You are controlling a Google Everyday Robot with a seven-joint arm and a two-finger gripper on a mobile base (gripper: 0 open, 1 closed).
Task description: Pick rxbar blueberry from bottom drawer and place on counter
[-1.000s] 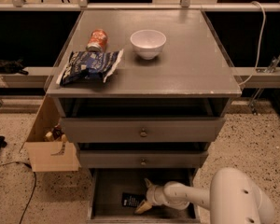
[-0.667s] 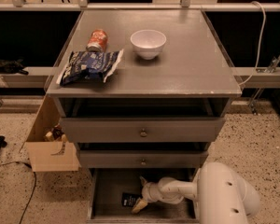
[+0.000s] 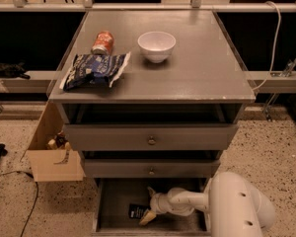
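The rxbar blueberry [image 3: 136, 211], a small dark wrapper with white lettering, lies flat on the floor of the open bottom drawer [image 3: 113, 196], left of centre. My gripper [image 3: 148, 204] reaches into that drawer from the right, just right of the bar. It is open, with one pale finger pointing up and the other [image 3: 147, 217] pointing down beside the bar's right end. Nothing is held between them. The counter [image 3: 197, 68] is the flat grey-brown top of the cabinet above.
On the counter stand a white bowl [image 3: 157, 45], an orange can on its side [image 3: 102, 42] and a crinkled blue-and-white snack bag [image 3: 95, 70]. Two upper drawers with round knobs [image 3: 151, 140] are slightly open. A cardboard box [image 3: 52, 154] sits left of the cabinet.
My arm has slid a little to the left inside the bottom drawer, bringing the gripper closer to the bar. The bar has not moved.
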